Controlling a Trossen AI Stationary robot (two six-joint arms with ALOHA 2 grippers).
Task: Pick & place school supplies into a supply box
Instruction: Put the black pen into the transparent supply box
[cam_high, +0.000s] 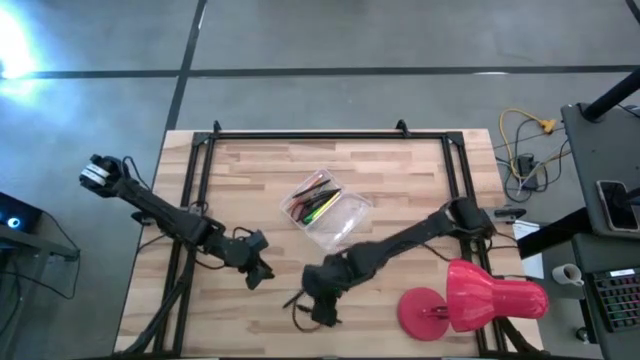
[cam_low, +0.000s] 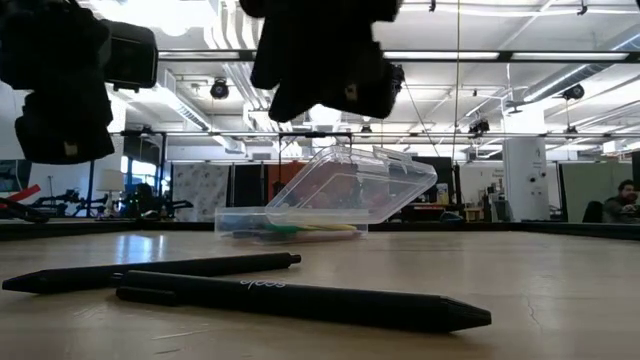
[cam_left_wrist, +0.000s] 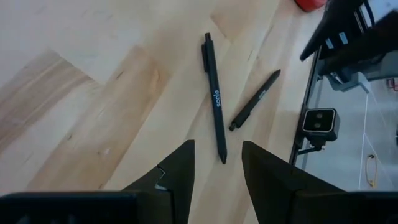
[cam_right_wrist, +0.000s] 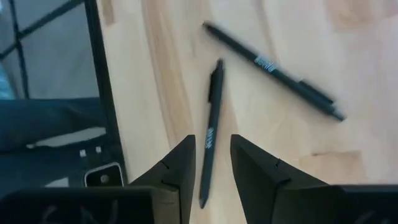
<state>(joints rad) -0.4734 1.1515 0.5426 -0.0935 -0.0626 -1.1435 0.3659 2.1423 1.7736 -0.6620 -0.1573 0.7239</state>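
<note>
Right end effector (cam_right_wrist: 211, 165) (fingers parted) hovers above a dark pen (cam_right_wrist: 210, 127)

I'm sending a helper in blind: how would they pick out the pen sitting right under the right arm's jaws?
Start at the wooden table and go to its near edge, in front of the clear supply box, where two black pens lie apart. The right gripper hangs over one pen, its open jaws straddling it. The other pen lies angled away, nearer the left gripper.

Two dark pens (cam_low: 300, 297) on the table, one clear box (cam_high: 325, 208), one red lamp (cam_high: 470, 300).
</note>
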